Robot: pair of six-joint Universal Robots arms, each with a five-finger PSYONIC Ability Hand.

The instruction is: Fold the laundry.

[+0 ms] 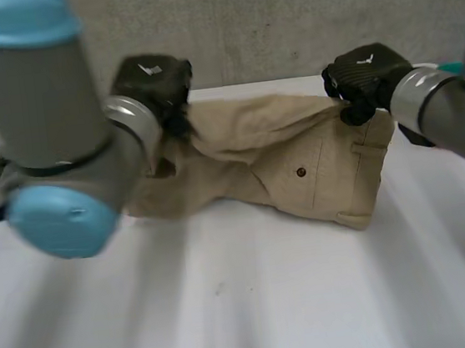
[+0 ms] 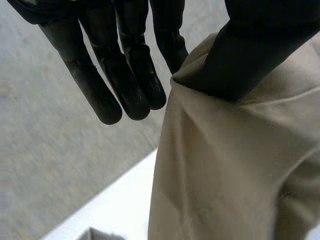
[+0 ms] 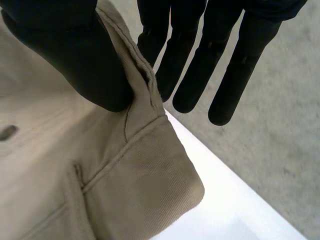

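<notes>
my left robot hand (image 1: 153,82) pinches an upper edge of the tan trousers (image 1: 299,166) between thumb and straight fingers. my right robot hand (image 1: 364,79) pinches the waistband corner likewise. the trousers hang between them, their lower part resting on the white bench (image 1: 256,306).

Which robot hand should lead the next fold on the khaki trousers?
Probably right. The right robot hand pinches the waistband corner of the khaki trousers, where the cloth hangs flat; the left robot hand pinches a bunched end.

Left hand (image 2: 260,50) pinches the tan trousers (image 2: 225,175) at an edge.
</notes>
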